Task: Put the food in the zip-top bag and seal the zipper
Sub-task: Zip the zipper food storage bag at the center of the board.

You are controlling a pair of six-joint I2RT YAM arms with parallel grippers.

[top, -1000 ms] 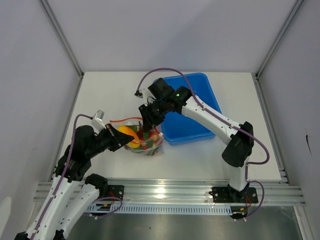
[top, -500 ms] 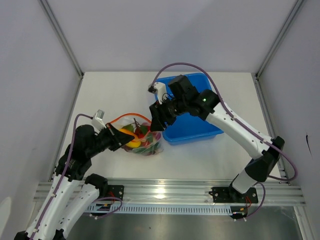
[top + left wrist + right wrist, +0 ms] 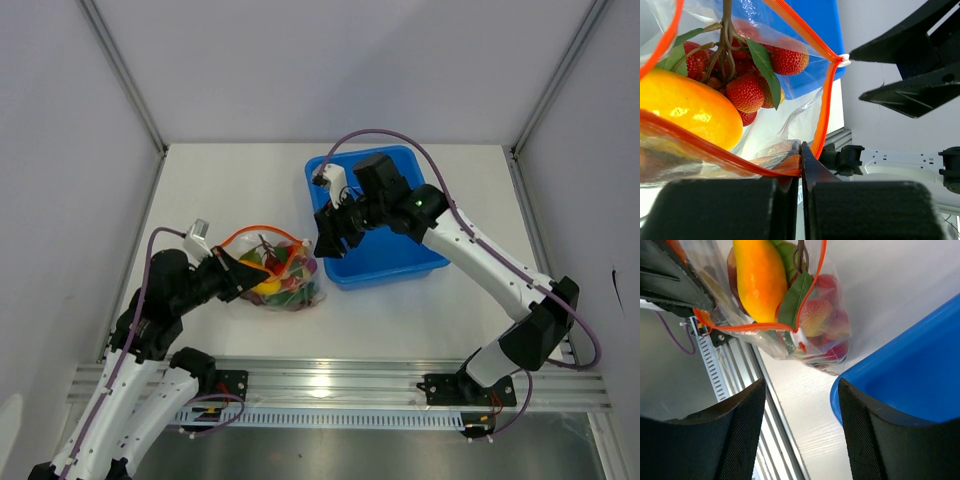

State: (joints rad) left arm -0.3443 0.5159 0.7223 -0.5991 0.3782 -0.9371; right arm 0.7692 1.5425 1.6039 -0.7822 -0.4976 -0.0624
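The zip-top bag (image 3: 290,280) lies on the white surface (image 3: 215,185) just left of the blue bin (image 3: 395,255). Its zipper (image 3: 262,229) gapes in an open loop. Inside it are an orange-yellow piece (image 3: 687,112) and small red fruits (image 3: 747,92) on a leafy stem. The left gripper (image 3: 801,152) is clamped on the bag's zipper edge. The right gripper (image 3: 327,235) hangs over the bin's left rim with its jaws spread wide and empty, near the bag but apart from it.

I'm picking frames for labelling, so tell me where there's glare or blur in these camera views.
Top view: sharp, with glare on the metal rail. Left wrist view: the left gripper's fingers are a dark blur, and highlights sit on the orange-yellow piece. Right wrist view: the right gripper's fingers are soft; the zip-top bag is sharp.
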